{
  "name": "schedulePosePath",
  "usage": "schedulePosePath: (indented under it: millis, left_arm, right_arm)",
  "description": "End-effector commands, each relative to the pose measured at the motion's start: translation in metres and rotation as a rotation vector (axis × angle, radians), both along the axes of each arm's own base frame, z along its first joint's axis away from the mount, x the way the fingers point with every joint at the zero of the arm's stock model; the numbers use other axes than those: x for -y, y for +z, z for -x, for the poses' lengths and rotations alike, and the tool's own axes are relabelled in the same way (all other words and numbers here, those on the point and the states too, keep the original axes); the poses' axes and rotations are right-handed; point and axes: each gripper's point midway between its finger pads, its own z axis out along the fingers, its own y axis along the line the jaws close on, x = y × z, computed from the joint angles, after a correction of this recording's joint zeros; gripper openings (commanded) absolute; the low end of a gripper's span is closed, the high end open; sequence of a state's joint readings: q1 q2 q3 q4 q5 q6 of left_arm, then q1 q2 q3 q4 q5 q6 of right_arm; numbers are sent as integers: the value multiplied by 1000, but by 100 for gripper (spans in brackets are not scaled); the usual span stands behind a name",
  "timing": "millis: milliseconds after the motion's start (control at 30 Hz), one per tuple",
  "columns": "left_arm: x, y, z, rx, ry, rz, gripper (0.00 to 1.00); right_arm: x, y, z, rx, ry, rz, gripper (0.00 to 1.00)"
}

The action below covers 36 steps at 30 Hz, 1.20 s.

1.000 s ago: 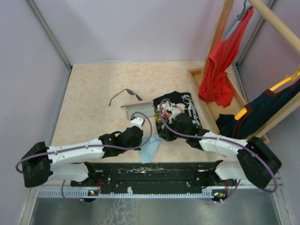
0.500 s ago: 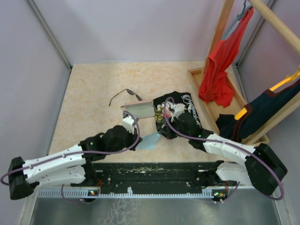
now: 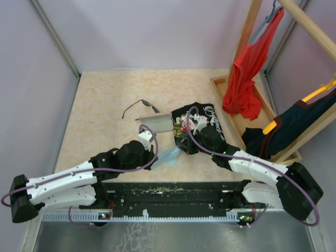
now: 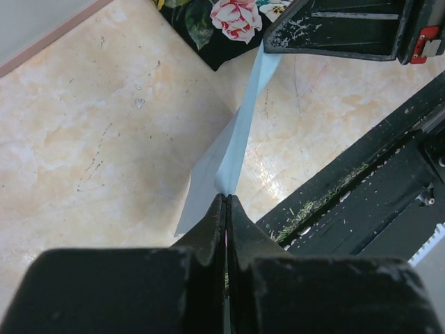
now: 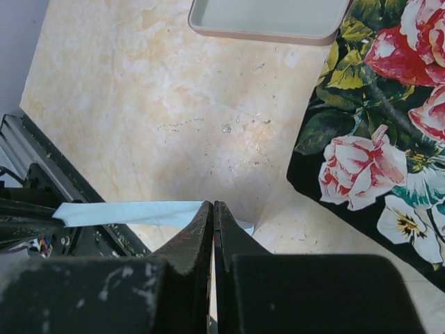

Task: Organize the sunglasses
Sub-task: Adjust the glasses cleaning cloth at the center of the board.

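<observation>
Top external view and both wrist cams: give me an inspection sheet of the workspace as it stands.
Surface: beige marbled tabletop, light scuffs and specks.
Job's things: thin dark wire-framed sunglasses lie on the tabletop beyond the case, untouched; pink oblong case is open, and its visible part is empty.
Clutter: small light-blue cloth stretched between the grippers; black floral-print garment right of the case.
Grippers: left gripper and right gripper both shut on the cloth.
Cables: purple cables run along both arms; no snag seen.
Surroundings: red garment and dark-blue garment hang on a wooden rack at right; lilac walls.
</observation>
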<state>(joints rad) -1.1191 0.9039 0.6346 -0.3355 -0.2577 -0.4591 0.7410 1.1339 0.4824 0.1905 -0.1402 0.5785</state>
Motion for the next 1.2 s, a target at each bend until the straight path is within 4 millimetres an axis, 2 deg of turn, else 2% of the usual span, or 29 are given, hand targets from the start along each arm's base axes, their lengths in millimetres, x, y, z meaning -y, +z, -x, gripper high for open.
schedulePosePath:
  millis: [0,267,500,567,700,767,833,967,1167]
  left_arm:
    - [-2,14,0,-17,31,23,0]
    - [-13,21,13,-91,27,-14,0]
    - [-26,18,29,-176,40,-29,0]
    - [-29,11,31,-196,56,-38,0]
    - [-28,-18,22,-194,111,-68,0]
    - [-24,-29,11,-166,148,-71,0]
    - [-29,-36,-5,-127,240,-94,0]
    - [-37,-41,-36,-22,375,-158,0]
    - [-36,-44,-67,90,434,-191,0]
  right_arm:
    - [-9,32,4,12,15,-57,0]
    - [-15,58,36,25,71,38,0]
    - [-21,61,71,-86,183,70,0]
    - [-23,57,75,-120,196,81,0]
    - [-27,45,63,-120,154,109,0]
    - [-36,44,53,-85,154,103,0]
    - [-40,37,37,-64,130,130,0]
    - [-51,18,7,-30,118,157,0]
    - [-60,4,-22,43,120,145,0]
